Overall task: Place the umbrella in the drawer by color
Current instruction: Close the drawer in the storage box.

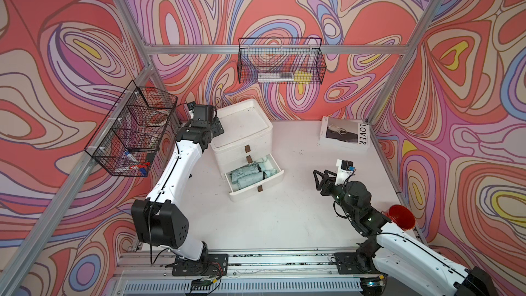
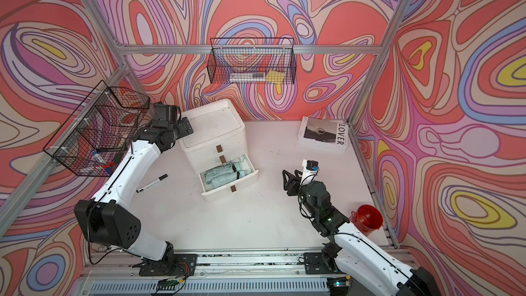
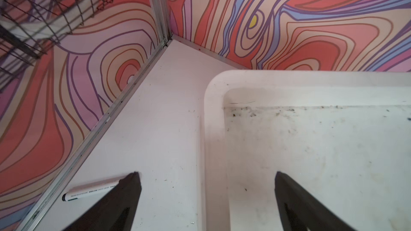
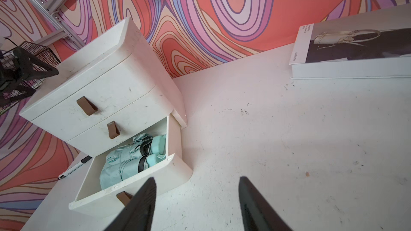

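With two mint-green umbrellas (image 1: 247,177) laid in the pulled-out bottom drawer (image 1: 244,195) (at nine o'clock from the half-spread, empty right claw (image 4: 197,178)) and the left claw (image 3: 206,173) spread wide astride an edge of the drawer chest (image 1: 242,126), bulging fabric could be pinched if the drawer is shut carelessly.

The white book (image 1: 345,135) bears LOVER in large black letters on its cover; print on the marker (image 3: 93,191) is too blurred to read.

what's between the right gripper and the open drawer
Nothing but bare table; the right gripper and open drawer stand apart, as a top view shows.
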You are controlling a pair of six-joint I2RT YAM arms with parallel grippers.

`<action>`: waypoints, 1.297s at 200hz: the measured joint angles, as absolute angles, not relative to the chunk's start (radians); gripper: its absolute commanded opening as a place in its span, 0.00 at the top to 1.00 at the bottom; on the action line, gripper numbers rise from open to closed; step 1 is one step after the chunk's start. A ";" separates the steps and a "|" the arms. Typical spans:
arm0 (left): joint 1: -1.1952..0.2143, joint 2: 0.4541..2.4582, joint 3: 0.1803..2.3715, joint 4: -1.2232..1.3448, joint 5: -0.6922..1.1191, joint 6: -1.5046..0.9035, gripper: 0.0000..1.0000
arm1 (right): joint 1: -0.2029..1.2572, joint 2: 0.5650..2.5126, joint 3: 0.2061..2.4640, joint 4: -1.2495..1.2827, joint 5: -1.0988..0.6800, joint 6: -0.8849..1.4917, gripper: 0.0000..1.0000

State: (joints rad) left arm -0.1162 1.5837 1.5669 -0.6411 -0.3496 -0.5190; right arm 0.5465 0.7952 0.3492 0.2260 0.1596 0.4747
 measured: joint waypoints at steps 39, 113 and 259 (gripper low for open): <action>-0.116 1.648 1.609 -0.686 -0.351 -0.613 0.23 | 0.546 0.868 0.364 0.244 0.142 0.480 0.38; -0.116 1.586 1.549 -0.678 -0.279 -0.697 0.80 | 0.546 0.983 0.384 0.284 0.108 0.484 0.35; -0.135 1.584 1.557 -0.705 -0.280 -0.693 1.00 | 0.950 1.530 0.752 0.315 0.090 0.446 0.38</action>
